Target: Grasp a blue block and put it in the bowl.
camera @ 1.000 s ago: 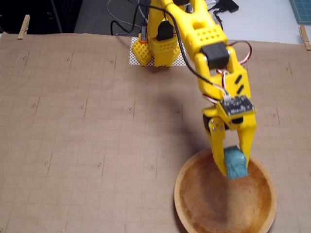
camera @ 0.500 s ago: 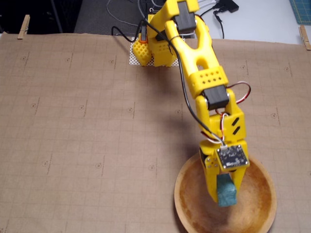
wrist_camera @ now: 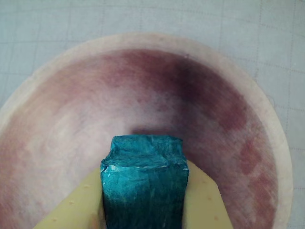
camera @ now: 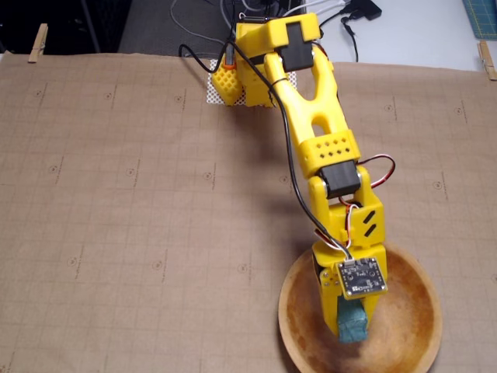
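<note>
**Soft, even light; wrist view hazy**

The wrist view is pale and washed out, slightly soft throughout, with a dim shadow behind the blue block (wrist_camera: 143, 183). The fixed view is sharper, evenly lit; the arm (camera: 311, 124) casts a faint shadow leftward on the worktop (camera: 116, 202).

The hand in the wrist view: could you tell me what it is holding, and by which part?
The hand holds the blue block by its two opposite sides, one finger on each, above the bowl.
</note>
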`<state>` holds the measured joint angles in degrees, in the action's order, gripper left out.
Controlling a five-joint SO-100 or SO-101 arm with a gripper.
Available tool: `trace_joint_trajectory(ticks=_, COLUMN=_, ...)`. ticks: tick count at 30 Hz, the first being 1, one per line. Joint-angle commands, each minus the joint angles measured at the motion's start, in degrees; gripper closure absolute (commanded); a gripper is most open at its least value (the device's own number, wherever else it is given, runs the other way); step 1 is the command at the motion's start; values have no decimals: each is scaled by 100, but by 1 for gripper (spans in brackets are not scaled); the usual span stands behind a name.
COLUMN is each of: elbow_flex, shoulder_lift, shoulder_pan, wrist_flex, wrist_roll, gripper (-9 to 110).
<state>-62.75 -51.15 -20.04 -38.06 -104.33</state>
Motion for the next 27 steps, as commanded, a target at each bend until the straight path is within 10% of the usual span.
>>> trace_joint_trajectory(ticks=1, elbow_flex=475, shoulder_lift=-229, shoulder_pan=-53, wrist_flex=149, wrist_roll=-18, gripper=84)
trace_joint_trajectory(ticks=27, elbow_flex=-141, shoulder_lift=-2426, shoulder_pan=-158, wrist_flex=-923, wrist_roll=35, gripper=59)
